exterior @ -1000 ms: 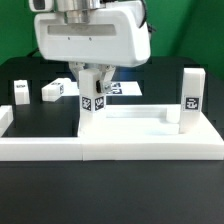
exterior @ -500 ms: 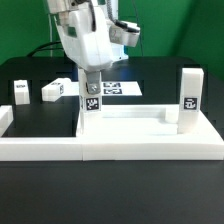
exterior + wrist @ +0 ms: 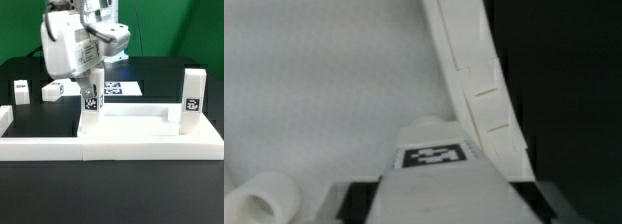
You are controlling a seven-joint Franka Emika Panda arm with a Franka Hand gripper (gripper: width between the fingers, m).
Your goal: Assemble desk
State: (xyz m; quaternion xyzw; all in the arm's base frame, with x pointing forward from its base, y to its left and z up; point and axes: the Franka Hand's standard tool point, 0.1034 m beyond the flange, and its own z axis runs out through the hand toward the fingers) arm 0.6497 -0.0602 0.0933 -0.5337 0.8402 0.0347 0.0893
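Note:
The white desk top (image 3: 150, 148) lies rim-up at the front of the black table. One tagged leg (image 3: 191, 97) stands upright at its corner on the exterior view's right. My gripper (image 3: 90, 84) is shut on a second upright leg (image 3: 91, 101) at the corner on the exterior view's left. In the wrist view this leg (image 3: 438, 156) fills the space between my dark fingers (image 3: 359, 200), with the top's inner floor (image 3: 313, 90) and rim (image 3: 466, 60) beyond it. Two loose legs (image 3: 22, 91) (image 3: 56, 89) lie on the table at the left.
The marker board (image 3: 120, 89) lies behind the gripped leg. The low white border rail (image 3: 38, 148) runs along the front left and turns back at the left end (image 3: 5, 118). A round white boss (image 3: 260, 200) shows on the top's floor beside the leg.
My hand has turned about the upright leg, its body swinging toward the exterior view's left. The leg stays at the same corner. It has turned with my hand; nothing else has moved.

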